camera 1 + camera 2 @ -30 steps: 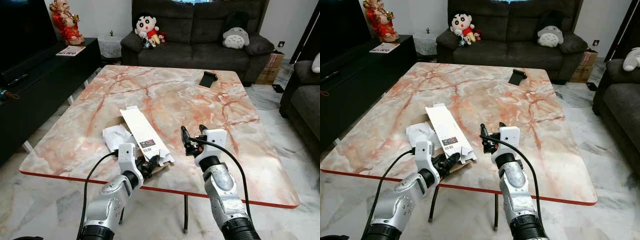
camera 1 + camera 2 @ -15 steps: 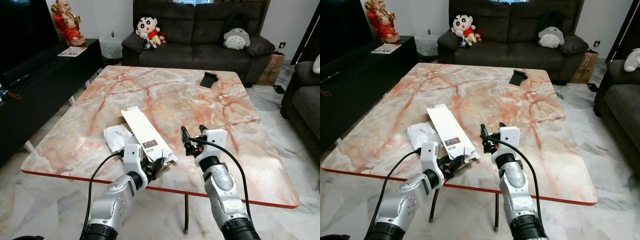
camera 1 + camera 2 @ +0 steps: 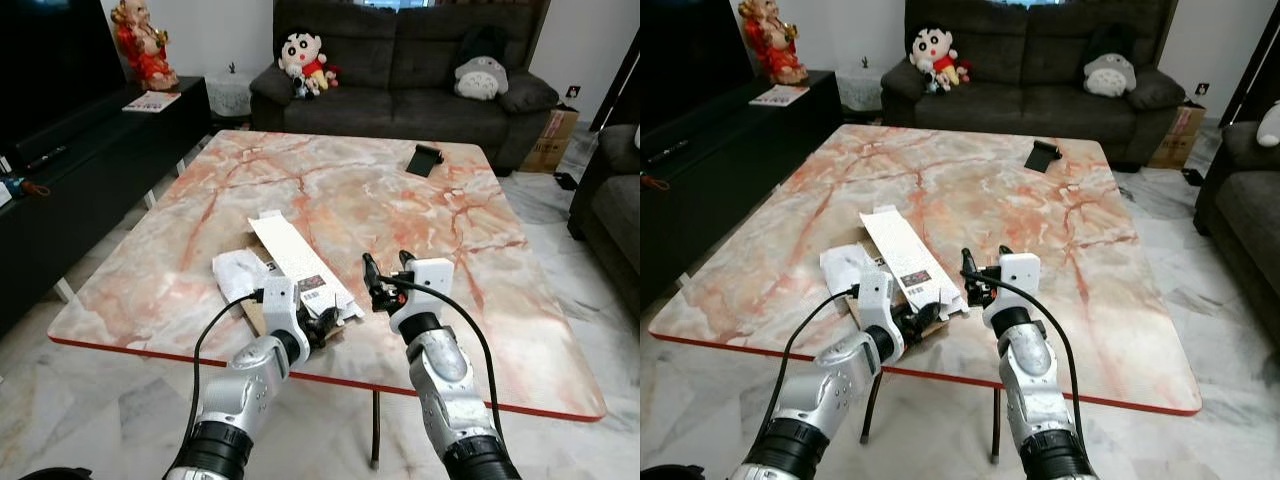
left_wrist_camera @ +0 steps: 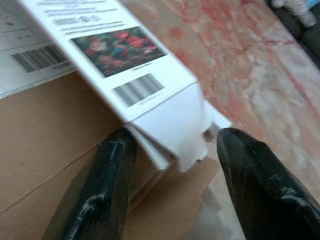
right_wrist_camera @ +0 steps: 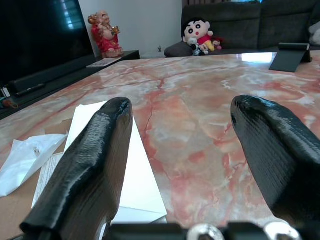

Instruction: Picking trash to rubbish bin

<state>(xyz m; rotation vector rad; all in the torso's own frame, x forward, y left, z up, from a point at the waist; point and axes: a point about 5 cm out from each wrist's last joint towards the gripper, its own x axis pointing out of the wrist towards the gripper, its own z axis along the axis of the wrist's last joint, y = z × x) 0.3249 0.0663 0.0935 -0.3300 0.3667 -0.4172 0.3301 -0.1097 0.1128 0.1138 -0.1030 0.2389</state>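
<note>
carton lengthwise away from robot, near end between parted left gripper jaws

Bare marble table beyond white box; black stand far.

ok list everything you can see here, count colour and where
table: 1, pink marble, centre
box: 1, white, flattened, table's near edge
cardboard: 1, brown, under the box
wrapper: 1, white, left of the box
stand: 1, black, table's far side
sofa: 1, dark grey, behind the table
plush toys: several, on the sofa
figurine: 1, red, on the black cabinet
left gripper: open, around the box's end
right gripper: open, above the table
</note>
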